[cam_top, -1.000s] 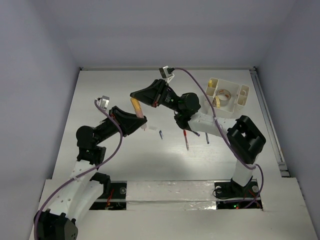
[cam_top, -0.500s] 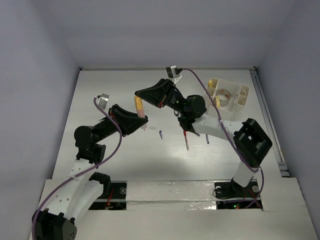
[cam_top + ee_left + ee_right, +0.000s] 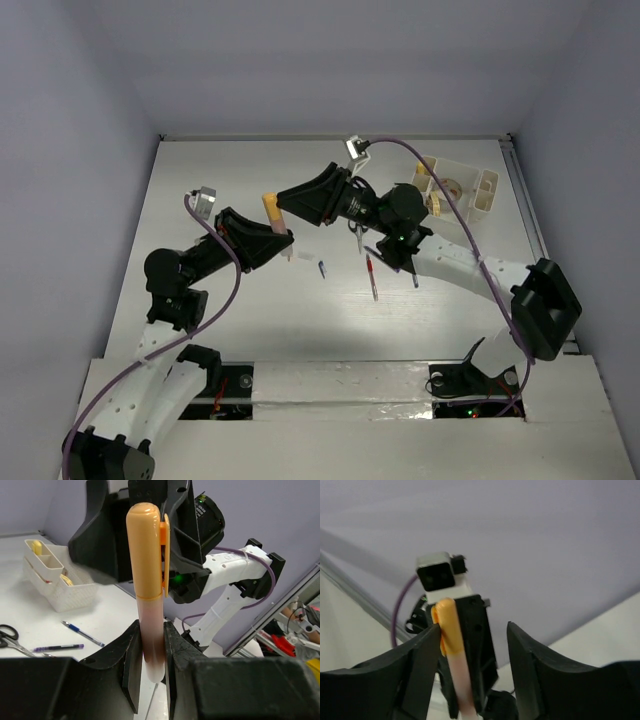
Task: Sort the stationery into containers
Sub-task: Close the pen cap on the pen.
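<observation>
My left gripper (image 3: 283, 240) is shut on the pale pink barrel of an orange-capped marker (image 3: 271, 212) and holds it upright above the table. In the left wrist view the marker (image 3: 148, 580) stands between the jaws of that gripper (image 3: 151, 630). My right gripper (image 3: 285, 196) is open at the marker's cap. In the right wrist view the cap (image 3: 448, 630) lies between that gripper's (image 3: 474, 630) jaws, close to the left finger (image 3: 422, 650). The cream-white organizer (image 3: 487, 190) stands at the back right, with a tape roll (image 3: 448, 187) inside.
A red pen (image 3: 372, 278), a blue pen (image 3: 322, 268) and scissors (image 3: 358, 236) lie on the table under the right arm. The left wrist view shows the organizer (image 3: 55, 587), scissors (image 3: 7, 635), a blue pen (image 3: 82, 633) and a purple pen (image 3: 57, 648).
The right arm's elbow swung out to the right and its gripper shifted slightly right by the marker's cap. The left gripper kept hold of the marker, almost in place.
</observation>
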Robot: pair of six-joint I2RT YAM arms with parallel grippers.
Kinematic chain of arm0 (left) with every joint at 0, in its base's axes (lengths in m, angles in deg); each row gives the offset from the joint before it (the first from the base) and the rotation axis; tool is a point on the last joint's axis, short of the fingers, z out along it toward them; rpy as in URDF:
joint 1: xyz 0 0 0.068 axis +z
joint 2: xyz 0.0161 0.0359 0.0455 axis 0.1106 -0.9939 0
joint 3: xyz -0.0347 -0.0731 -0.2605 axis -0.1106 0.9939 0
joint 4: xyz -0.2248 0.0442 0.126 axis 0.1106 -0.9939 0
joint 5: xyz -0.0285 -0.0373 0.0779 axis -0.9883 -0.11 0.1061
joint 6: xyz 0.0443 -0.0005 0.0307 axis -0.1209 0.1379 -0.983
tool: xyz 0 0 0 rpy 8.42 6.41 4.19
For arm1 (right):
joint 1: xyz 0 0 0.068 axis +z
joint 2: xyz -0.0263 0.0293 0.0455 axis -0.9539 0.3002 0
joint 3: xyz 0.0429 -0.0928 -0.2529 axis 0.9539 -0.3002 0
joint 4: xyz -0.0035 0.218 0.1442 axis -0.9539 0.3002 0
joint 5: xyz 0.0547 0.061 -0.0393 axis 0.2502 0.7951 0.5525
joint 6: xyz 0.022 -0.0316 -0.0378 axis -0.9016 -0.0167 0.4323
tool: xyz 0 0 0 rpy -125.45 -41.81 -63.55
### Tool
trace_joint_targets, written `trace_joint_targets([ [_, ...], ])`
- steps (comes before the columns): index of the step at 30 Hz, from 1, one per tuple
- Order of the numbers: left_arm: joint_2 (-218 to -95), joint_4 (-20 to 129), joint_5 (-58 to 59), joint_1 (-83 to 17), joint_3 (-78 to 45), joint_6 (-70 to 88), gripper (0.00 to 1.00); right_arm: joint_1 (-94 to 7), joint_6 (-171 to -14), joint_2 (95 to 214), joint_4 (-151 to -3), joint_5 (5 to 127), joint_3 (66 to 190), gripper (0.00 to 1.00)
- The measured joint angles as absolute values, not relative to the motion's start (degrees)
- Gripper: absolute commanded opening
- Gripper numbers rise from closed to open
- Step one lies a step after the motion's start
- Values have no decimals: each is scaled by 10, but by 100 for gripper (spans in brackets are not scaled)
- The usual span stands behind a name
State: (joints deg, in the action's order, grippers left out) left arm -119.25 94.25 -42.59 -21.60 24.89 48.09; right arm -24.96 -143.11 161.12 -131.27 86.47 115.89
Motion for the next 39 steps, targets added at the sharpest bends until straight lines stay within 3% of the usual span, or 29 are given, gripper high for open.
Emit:
trace_joint_targets([
  [8, -1187, 927, -418, -210, 246, 456, 0, -249, -1354, 1591, -1199, 873, 1160, 96],
  [10, -1185, 923, -420, -210, 246, 451, 0, -249, -1331, 1578, -1167, 870, 1160, 100],
  [18, -1183, 918, -426, -210, 246, 444, 0, -249, -1237, 1563, -1035, 889, 1223, 100],
  [33, -1175, 884, -435, -215, 248, 431, 0, -248, -1166, 1581, -943, 939, 1313, 99],
  [39, -1177, 884, -437, -222, 248, 431, 0, -248, -1162, 1618, -929, 945, 1358, 80],
])
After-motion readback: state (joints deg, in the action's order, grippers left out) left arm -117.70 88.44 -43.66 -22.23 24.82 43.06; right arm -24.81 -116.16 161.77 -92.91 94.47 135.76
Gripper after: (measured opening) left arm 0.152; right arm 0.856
